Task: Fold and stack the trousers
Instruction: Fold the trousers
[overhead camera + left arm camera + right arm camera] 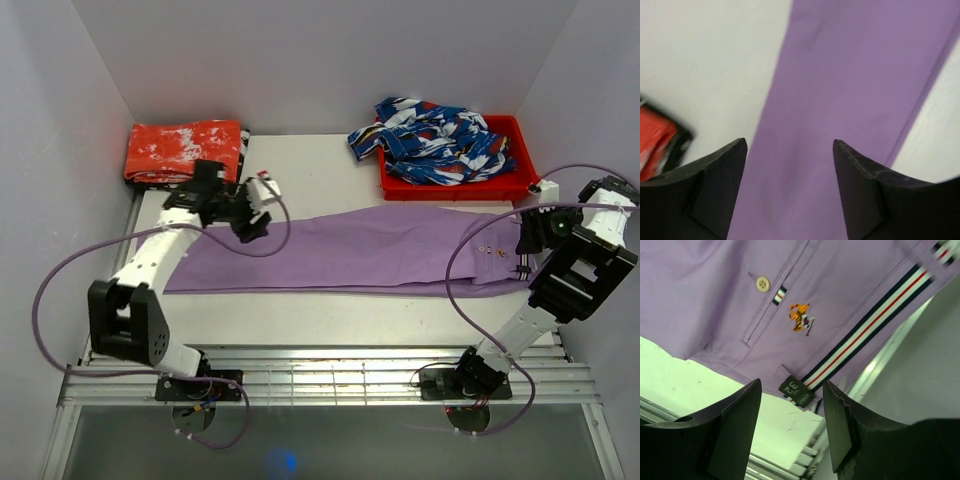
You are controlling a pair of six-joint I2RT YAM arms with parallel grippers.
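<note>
While both claws stand spread with nothing pinched, the left claw [790, 145] hangs over one leg of the trousers [840, 100], and the right claw [792, 385] hangs over their waistband end. A size tag [796, 391] shows between the right claw's fingertips, with the striped trim [875, 325] and a button [762, 284] just past them. The trousers lie flat on the table [330, 310], stretched from one claw to the other. Beyond the left claw sits a folded red-orange cloth [185, 150]; beyond the right claw, a red bin [455, 187] holds a patterned garment [440, 140].

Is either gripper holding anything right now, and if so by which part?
Nothing is held. Both are open: the left gripper over the legs of the trousers, the right gripper over the waistband.
</note>
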